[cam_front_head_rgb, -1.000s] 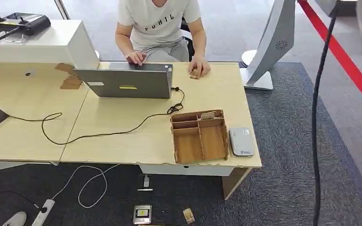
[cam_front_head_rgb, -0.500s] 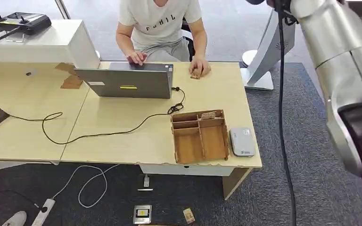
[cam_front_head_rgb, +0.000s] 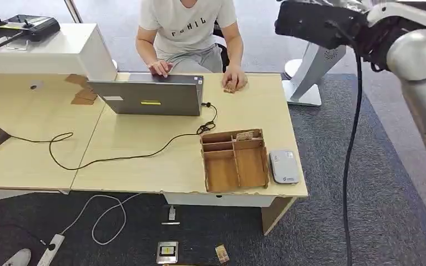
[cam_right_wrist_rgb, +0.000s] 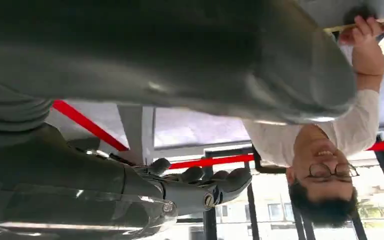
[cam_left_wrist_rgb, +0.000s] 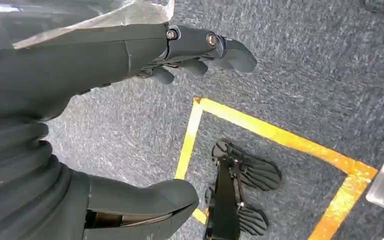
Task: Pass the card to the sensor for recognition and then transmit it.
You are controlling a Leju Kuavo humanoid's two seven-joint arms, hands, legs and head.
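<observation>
A card (cam_front_head_rgb: pixel 245 135) stands in a rear compartment of the wooden tray (cam_front_head_rgb: pixel 222 173) near the table's front right. The grey sensor (cam_front_head_rgb: pixel 284 166) lies flat just right of the tray. My right arm (cam_front_head_rgb: pixel 416 55) is raised high above the table's far right corner, its dark end (cam_front_head_rgb: pixel 316 22) pointing left. In the right wrist view my right hand (cam_right_wrist_rgb: pixel 200 187) holds nothing, fingers stretched out and apart. My left hand (cam_left_wrist_rgb: pixel 190 55) hangs over the carpet, fingers apart and empty.
A person (cam_front_head_rgb: pixel 186 27) sits behind the table, one hand on the laptop (cam_front_head_rgb: pixel 150 97), the other on a small wooden piece (cam_front_head_rgb: pixel 230 86). A cable (cam_front_head_rgb: pixel 116 156) crosses the tabletop. A white stand (cam_front_head_rgb: pixel 313 66) is at the far right. Small items (cam_front_head_rgb: pixel 167 251) lie on the floor.
My right arm has swung up from the right edge to the top right, its dark end now pointing left. The card, tray and sensor have not moved.
</observation>
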